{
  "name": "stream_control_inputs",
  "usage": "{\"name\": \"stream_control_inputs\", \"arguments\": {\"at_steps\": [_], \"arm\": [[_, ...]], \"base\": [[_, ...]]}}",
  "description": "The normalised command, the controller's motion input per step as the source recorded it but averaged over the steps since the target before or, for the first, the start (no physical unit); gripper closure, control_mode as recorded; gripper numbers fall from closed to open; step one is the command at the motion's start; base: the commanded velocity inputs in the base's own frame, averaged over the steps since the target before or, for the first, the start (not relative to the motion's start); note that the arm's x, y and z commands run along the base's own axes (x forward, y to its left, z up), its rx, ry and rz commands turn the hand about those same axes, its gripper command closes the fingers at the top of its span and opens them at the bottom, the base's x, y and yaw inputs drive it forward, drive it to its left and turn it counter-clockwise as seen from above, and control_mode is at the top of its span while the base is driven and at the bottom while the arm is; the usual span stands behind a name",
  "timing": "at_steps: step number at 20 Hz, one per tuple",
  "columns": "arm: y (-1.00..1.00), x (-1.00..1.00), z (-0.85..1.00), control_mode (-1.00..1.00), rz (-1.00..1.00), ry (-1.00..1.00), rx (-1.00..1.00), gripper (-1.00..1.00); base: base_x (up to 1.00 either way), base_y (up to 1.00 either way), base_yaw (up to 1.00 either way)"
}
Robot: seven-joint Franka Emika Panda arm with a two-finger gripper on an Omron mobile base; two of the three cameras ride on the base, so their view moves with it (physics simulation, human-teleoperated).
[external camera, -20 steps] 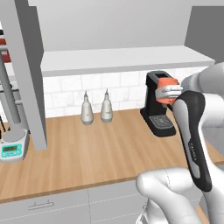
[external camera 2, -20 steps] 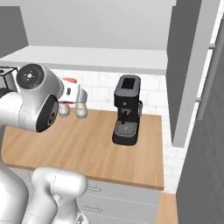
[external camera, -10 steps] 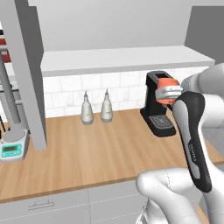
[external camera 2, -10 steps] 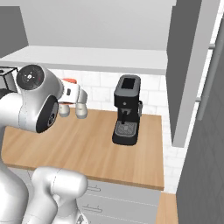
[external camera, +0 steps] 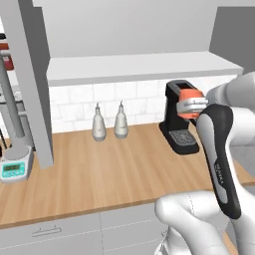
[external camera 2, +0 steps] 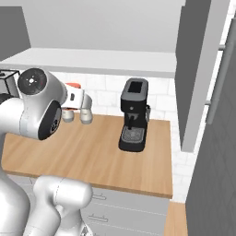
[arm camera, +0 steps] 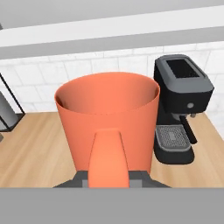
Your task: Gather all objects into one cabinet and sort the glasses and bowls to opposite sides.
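My gripper [external camera: 192, 106] is shut on an orange cup [external camera: 188, 96], held upright in the air in front of the coffee machine, above the counter's right part. In the hand view the cup [arm camera: 107, 109] looms close with its open mouth up, and two fingers grip its handle from either side. From the right base view the cup [external camera 2: 73, 86] peeks out behind my arm's big joint. Above stands the open cabinet, its white shelf floor [external camera: 139, 67] bare where it shows. The other cup and both bowls are out of view.
A black coffee machine [external camera: 178, 119] stands on the wooden counter [external camera: 99, 169] by the tiled wall. Two grey shakers [external camera: 109, 122] sit at the back. A small scale [external camera: 15, 167] is at the far left under a grey door panel [external camera: 32, 84]. Another door panel [external camera 2: 196, 69] hangs at the right.
The hand with the cup has dipped very slightly; the whole kitchen has shifted slightly in view.
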Motion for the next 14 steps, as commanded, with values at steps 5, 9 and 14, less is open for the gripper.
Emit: {"name": "stream_control_inputs", "arguments": {"at_steps": [5, 9, 14], "arm": [[0.00, 0.00, 0.00, 1.00, 0.00, 0.00, 0.00, 1.00], [0.00, 0.00, 0.00, 1.00, 0.00, 0.00, 0.00, 1.00], [0.00, 0.00, 0.00, 1.00, 0.00, 0.00, 0.00, 1.00]], "base": [[-1.00, 0.05, 0.05], [-0.92, 0.09, 0.33], [-0.76, 0.23, 0.65]]}}
